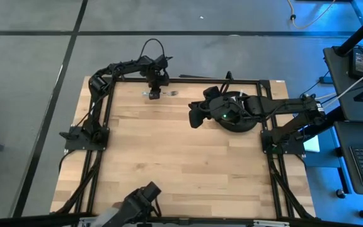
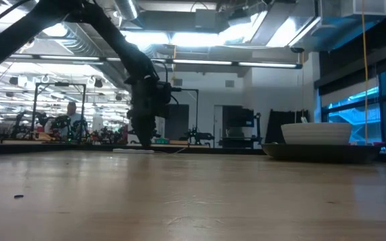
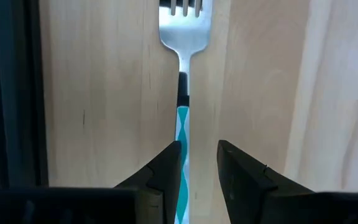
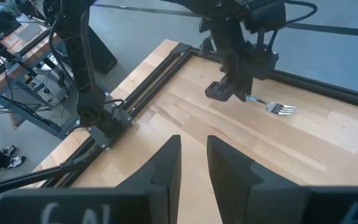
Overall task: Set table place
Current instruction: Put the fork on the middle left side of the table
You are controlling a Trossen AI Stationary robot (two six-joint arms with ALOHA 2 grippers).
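Room: I see a workshop hall with ceiling lights beyond the table's far edge; a person [image 2: 70, 115] sits at a bench far behind.
Surface: the table [image 1: 181, 167] is pale wood planking inside black frame rails [image 1: 266, 183].
Left gripper: the left gripper [image 3: 198, 163] stands low over the table near its far edge. Its jaws are parted and straddle the fork's handle, one finger on each side. I cannot tell whether the fingers [image 3: 166, 169] touch the metal.
Fork: the silver fork [image 3: 184, 43] lies flat on the wood, handle running between the left jaws, tines pointing away from them. A teal band marks the handle where it enters the gap.
Right gripper: the right gripper [image 4: 193, 163] hangs above the table, to the left of the plate. Its jaws are partly open with only bare planks showing between them.
Plate and bowl: the black plate [image 2: 320, 152] rests on the table under the right arm, with the white bowl [image 2: 315, 132] sitting on it.
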